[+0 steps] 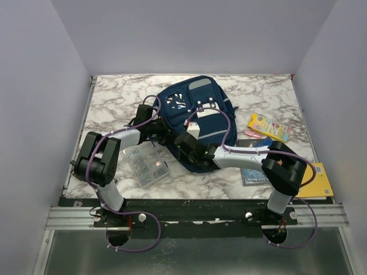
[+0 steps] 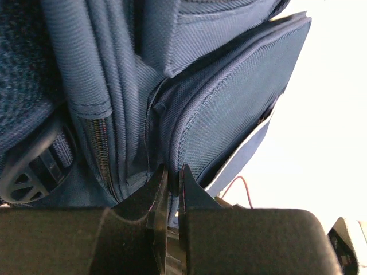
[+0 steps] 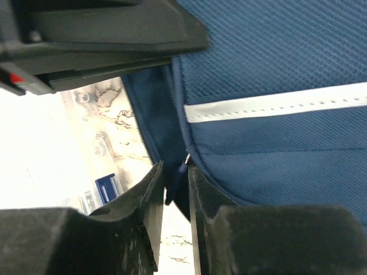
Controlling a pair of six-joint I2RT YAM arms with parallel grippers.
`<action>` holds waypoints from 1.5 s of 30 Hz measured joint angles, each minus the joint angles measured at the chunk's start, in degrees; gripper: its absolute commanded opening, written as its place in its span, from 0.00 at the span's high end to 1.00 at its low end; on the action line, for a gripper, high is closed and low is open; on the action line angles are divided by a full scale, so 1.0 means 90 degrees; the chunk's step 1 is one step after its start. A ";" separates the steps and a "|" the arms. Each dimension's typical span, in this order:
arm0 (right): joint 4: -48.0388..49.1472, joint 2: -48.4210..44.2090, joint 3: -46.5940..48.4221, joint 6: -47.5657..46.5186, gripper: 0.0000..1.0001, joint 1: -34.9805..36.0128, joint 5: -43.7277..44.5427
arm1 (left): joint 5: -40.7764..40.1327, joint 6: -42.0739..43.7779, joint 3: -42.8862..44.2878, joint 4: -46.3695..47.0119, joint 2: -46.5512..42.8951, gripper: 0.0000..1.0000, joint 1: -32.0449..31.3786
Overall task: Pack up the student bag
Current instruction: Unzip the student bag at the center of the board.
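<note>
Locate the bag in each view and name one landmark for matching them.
Top external: the bag lies mid-table, towards the far edge.
Left wrist: it fills the left and middle of the picture.
Right wrist: it fills the right side and the top.
Landmark: the grey stripe across the bag's front, also seen from above; the left wrist view does not show it.

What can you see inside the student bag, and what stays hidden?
Nothing of its contents. The student bag shows only navy outer fabric and pockets; its interior is covered. The right claw pinches a zip pull at its edge.
</note>
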 measured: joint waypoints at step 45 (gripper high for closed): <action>0.1899 -0.2523 -0.3276 0.4449 0.77 -0.3249 -0.1899 | -0.2436 0.3653 0.1132 -0.2276 -0.2669 0.20 -0.2259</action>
